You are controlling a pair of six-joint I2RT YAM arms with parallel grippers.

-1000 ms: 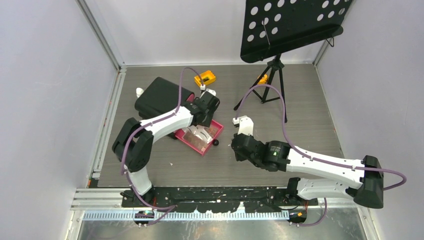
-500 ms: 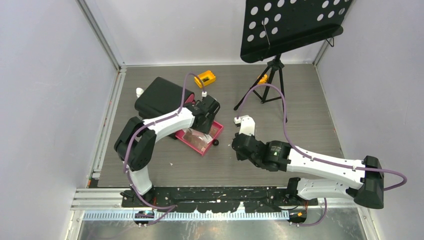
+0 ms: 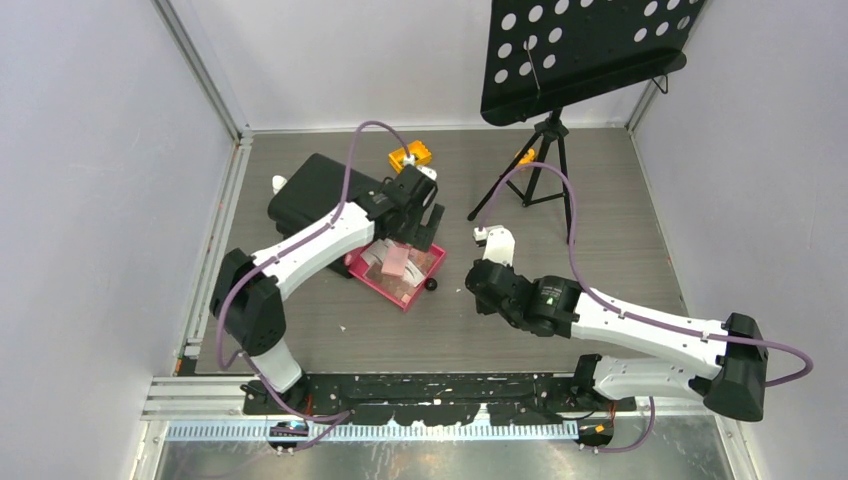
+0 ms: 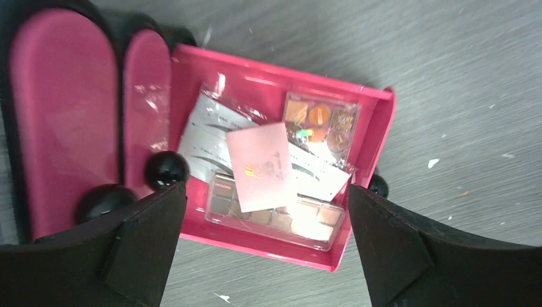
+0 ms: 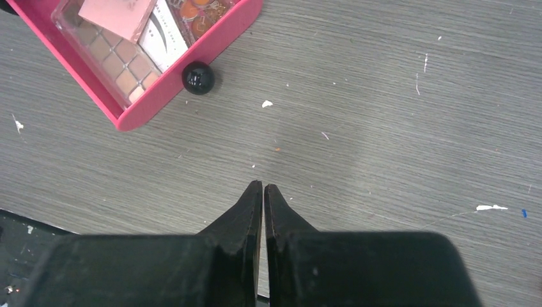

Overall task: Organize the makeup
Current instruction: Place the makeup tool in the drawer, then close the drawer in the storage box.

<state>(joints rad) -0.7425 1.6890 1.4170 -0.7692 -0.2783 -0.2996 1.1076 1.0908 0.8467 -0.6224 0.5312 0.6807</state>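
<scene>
Left claw spread wide above pink drawer; right claw pinched almost together, empty.
Ahead between left fingers: pink sachet atop white eyebrow card and brown palettes; drawer up-left of right claw.

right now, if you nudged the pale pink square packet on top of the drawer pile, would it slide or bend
The pink packet looks thin and flat, so probably light and bendy. It lies loose on the glossy eyebrow card and palette, so a nudge would likely slide it. Lying flat, it may be hard to pinch.
</scene>
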